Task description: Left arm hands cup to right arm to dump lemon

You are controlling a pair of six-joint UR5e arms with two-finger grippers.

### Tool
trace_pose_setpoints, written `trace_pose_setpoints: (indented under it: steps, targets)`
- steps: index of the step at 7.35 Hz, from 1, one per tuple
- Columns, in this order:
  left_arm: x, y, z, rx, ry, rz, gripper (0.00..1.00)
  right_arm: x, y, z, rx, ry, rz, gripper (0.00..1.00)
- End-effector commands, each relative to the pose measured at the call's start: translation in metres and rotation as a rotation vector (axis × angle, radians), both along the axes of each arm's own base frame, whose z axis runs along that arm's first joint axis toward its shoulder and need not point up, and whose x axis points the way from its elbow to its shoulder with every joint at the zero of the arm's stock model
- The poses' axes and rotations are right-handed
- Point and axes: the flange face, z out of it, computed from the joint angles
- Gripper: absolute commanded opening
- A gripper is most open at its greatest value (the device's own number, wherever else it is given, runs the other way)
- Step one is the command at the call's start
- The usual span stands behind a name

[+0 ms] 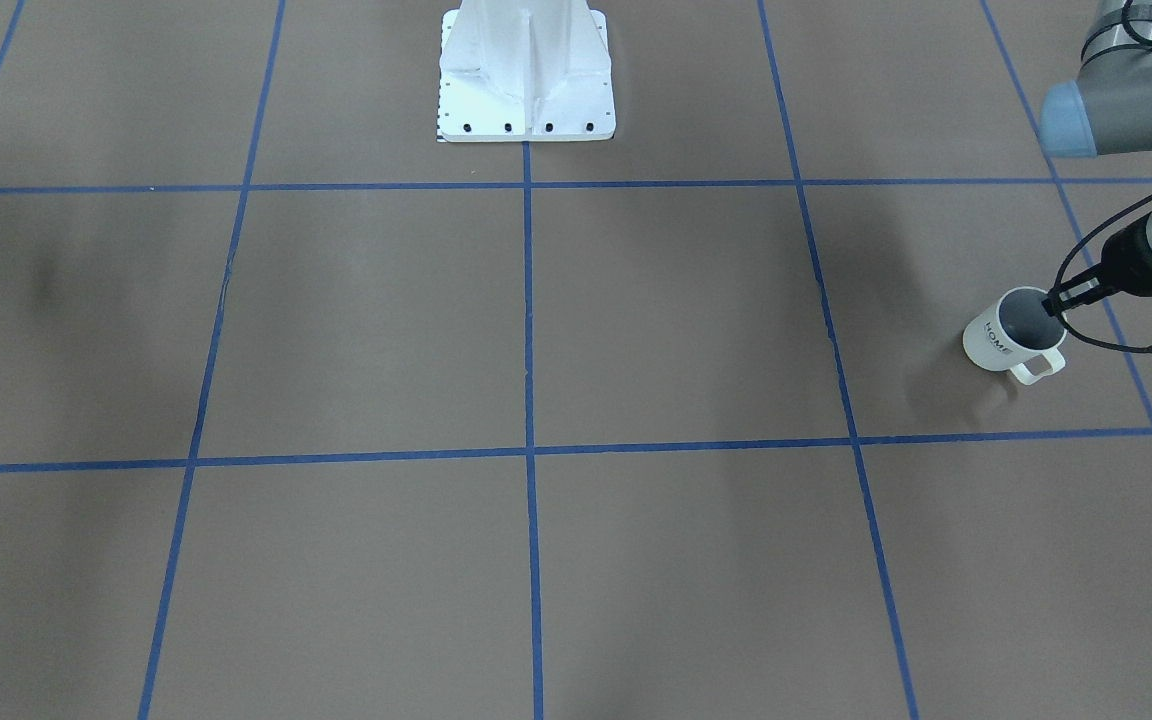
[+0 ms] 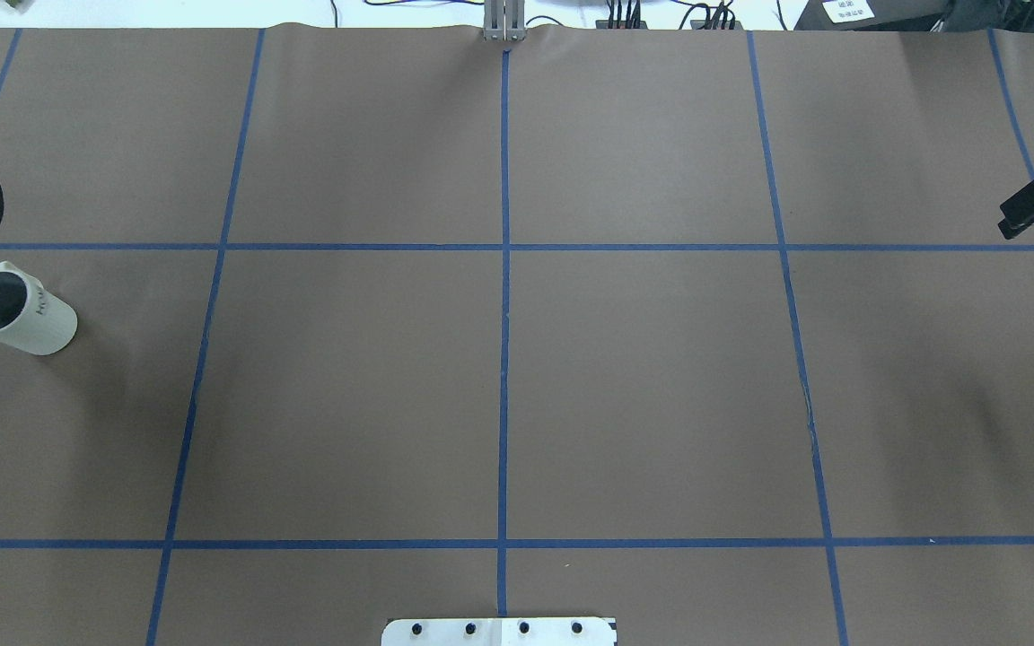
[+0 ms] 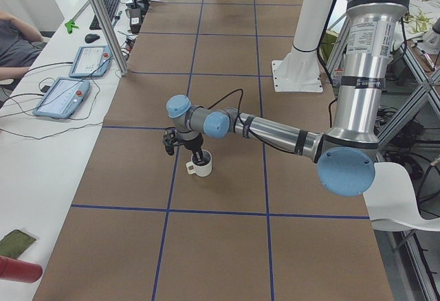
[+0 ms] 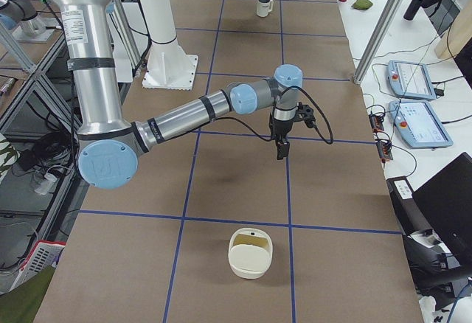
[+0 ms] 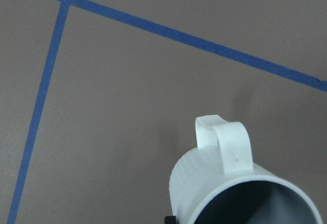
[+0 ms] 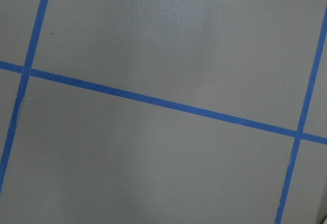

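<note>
Black fingers of the left gripper (image 1: 1054,302) are clamped on the rim of the cup (image 1: 994,348), one finger inside the grey interior and one outside the wall. The grip is on the rim section about a quarter turn from the handle (image 1: 1036,368). The cup stands upright on the table (image 1: 636,320), mouth up, at the robot's far left end, inside the middle row of squares marked by blue tape (image 1: 528,300). The handle points away from the robot, toward the operators' side. The black lettering (image 1: 996,340) faces the table centre. The left forearm reaches in low from the outer edge.

The right gripper (image 4: 281,153) hangs above the opposite end of the table, fingers pointing down, jaws parted and released, well apart from the cup. A cream container (image 4: 251,253) sits on the table near that arm. The white robot base (image 1: 526,80) is mounted midway between both arms.
</note>
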Motion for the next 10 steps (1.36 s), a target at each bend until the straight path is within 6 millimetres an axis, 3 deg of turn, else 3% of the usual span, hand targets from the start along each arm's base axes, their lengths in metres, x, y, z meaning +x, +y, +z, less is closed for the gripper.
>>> trace_pose_setpoints:
  steps: [1,2,3,5,6,7,8,9,10]
  targets:
    - [-0.002,0.01,0.006,0.054,0.021,0.001,1.0,0.001,0.004,0.008,-0.018,0.0,0.0,1.0]
    - [-0.004,0.009,0.002,0.069,0.026,0.004,1.0,0.003,0.003,0.008,-0.022,-0.003,0.004,1.0]
    - [-0.008,0.007,-0.02,0.109,0.046,0.0,1.0,0.004,0.004,0.007,-0.031,-0.017,0.004,1.0]
    - [-0.059,-0.008,-0.06,0.203,0.065,-0.087,1.0,0.032,0.01,0.017,-0.073,-0.08,0.041,1.0]
    - [-0.083,-0.018,-0.066,0.305,0.065,-0.045,1.0,0.043,0.016,0.026,-0.085,-0.089,0.051,1.0]
    - [-0.094,-0.02,-0.06,0.386,0.058,0.03,1.0,0.058,0.019,0.029,-0.091,-0.093,0.077,1.0]
    - [-0.119,-0.025,-0.055,0.401,0.047,0.009,1.0,0.076,0.025,0.039,-0.107,-0.108,0.099,1.0]
    - [-0.148,-0.03,-0.039,0.45,0.029,0.047,1.0,0.096,0.035,0.057,-0.087,-0.105,0.07,1.0]
    - [-0.17,-0.036,-0.006,0.5,0.01,0.129,1.0,0.116,0.05,0.08,-0.093,-0.098,0.064,1.0]
